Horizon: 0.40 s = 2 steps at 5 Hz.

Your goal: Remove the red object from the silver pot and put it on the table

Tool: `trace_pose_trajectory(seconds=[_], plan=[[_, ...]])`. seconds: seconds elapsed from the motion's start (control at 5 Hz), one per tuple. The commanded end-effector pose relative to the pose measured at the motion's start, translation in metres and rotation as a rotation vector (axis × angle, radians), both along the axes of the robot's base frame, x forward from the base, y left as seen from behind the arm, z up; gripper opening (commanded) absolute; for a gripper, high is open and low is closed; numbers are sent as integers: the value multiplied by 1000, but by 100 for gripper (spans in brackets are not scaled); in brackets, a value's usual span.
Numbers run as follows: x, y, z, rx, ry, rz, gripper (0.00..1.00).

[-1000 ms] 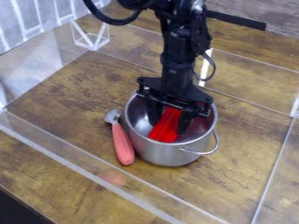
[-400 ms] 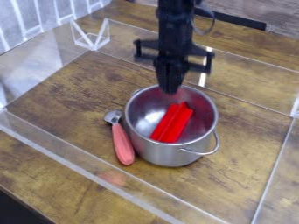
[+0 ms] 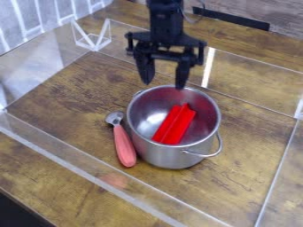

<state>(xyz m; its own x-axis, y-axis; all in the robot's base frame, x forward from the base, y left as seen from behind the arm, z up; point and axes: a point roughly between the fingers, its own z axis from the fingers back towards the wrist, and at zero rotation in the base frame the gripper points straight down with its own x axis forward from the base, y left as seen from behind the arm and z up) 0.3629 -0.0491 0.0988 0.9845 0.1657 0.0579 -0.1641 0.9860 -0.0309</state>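
Note:
The red object lies slanted inside the silver pot, which stands on the table near the middle of the view. My gripper hangs above the pot's far rim, pointing down. Its two dark fingers are spread wide with nothing between them. It touches neither the red object nor the pot.
A metal spoon with a salmon handle lies on the wood just left of the pot. Clear acrylic walls run along the table's edges. A clear corner piece of the walls, with whitish edges, sits at the back left.
A second ago the gripper was down inside the pot at the red object. It rose out narrowed and has now spread open. The red object stayed in the pot.

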Motion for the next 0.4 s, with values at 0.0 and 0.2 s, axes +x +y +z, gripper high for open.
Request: trace_pose_trajectory(seconds=[0.0, 0.2], plan=[[-3, -17, 21, -5, -91, -24, 100], [-8, -25, 6, -2, -74, -26, 100]])
